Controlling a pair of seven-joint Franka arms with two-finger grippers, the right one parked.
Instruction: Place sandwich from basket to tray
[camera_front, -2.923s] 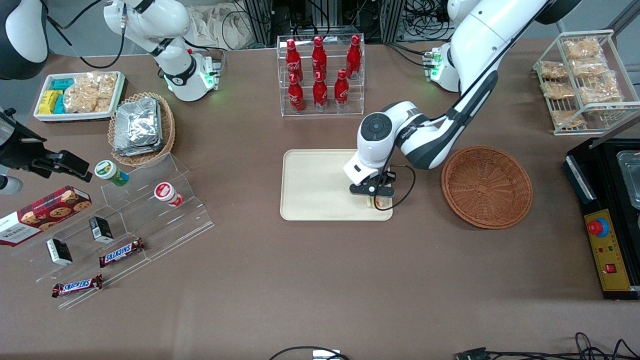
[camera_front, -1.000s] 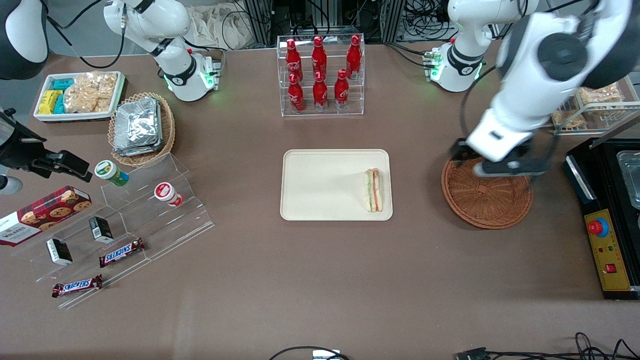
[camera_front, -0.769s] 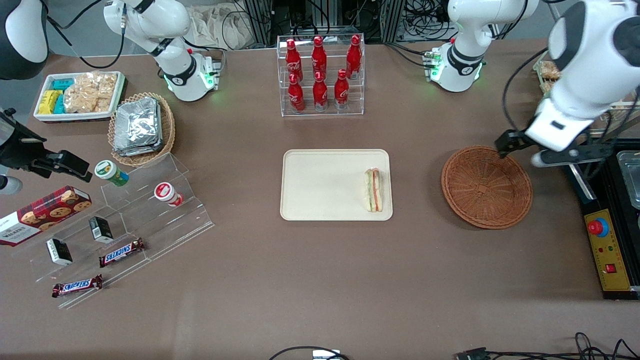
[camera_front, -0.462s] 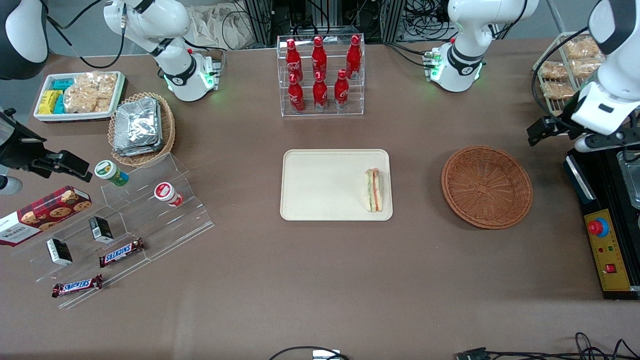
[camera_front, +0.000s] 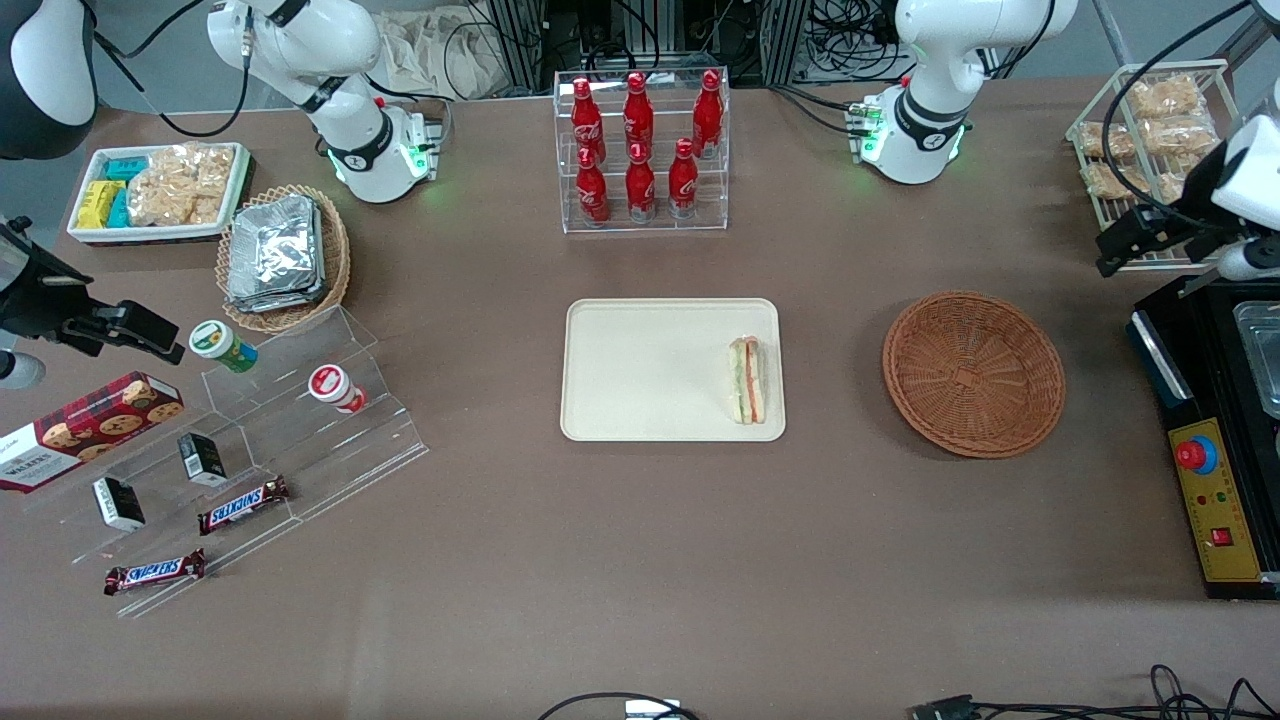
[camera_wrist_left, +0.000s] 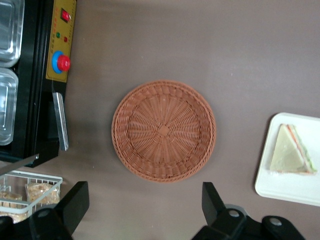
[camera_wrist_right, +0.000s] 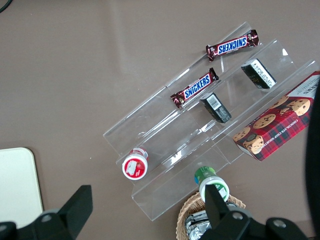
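The sandwich (camera_front: 746, 380) is seen lying flat on the tray (camera_front: 640, 370), at the end of the tray nearest the basket (camera_front: 973, 373), close to the rim. In the left wrist view the sandwich (camera_wrist_left: 291, 153) is shown as a white triangular wedge with green and red filling along one edge, resting on the tray (camera_wrist_left: 280, 187). The basket (camera_wrist_left: 164, 131) is seen with nothing in it, standing on the brown table (camera_front: 640, 560) well apart from the tray, toward the working arm's end.

The gripper (camera_front: 1150, 238) is held high above the table at the working arm's end, near the wire rack (camera_front: 1160, 160) of snack packets and above the edge of the black box (camera_front: 1215, 440) with the red button. It is well apart from basket and tray alike. In the wrist view the gripper (camera_wrist_left: 142, 210) is shown with its two dark fingers (camera_wrist_left: 75, 200) spread wide apart, nothing being held between them; the basket is seen through the gap.

A clear case of red bottles (camera_front: 640, 140) is placed farther from the front camera than the tray. Toward the parked arm's end a lighter basket of foil packets (camera_front: 280, 255) and a clear stepped stand (camera_front: 250, 440) with snack bars are seen.
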